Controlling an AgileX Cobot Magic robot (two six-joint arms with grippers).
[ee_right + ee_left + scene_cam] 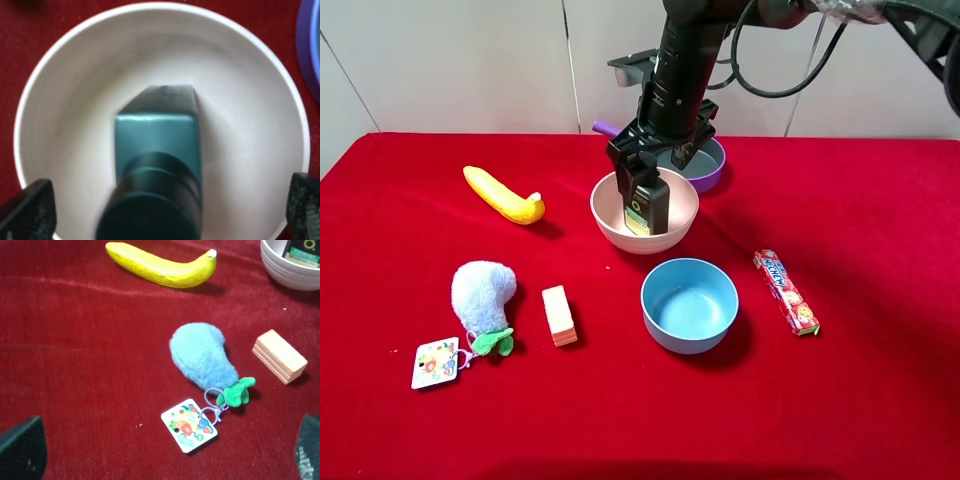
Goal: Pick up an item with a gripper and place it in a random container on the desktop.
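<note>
The dark grey-green bottle (646,208) with a black pump cap stands upright inside the pale pink ribbed bowl (608,215). My right gripper (652,155) hangs just above it, at the bottle's cap. In the right wrist view the bottle (155,140) stands in the bowl (75,75), and the right gripper (170,212) is open, its fingertips (30,210) far to either side and apart from the bottle. My left gripper (164,450) is open and empty over the red cloth, near the blue plush toy (202,357). The bowl's edge (290,272) shows there too.
A purple pan (718,170) sits just behind the pink bowl. A blue bowl (689,305) stands in front of it. A red candy box (785,291) lies to the right. A banana (503,195), a plush toy (483,295) with a tag and an orange block (559,315) lie to the left.
</note>
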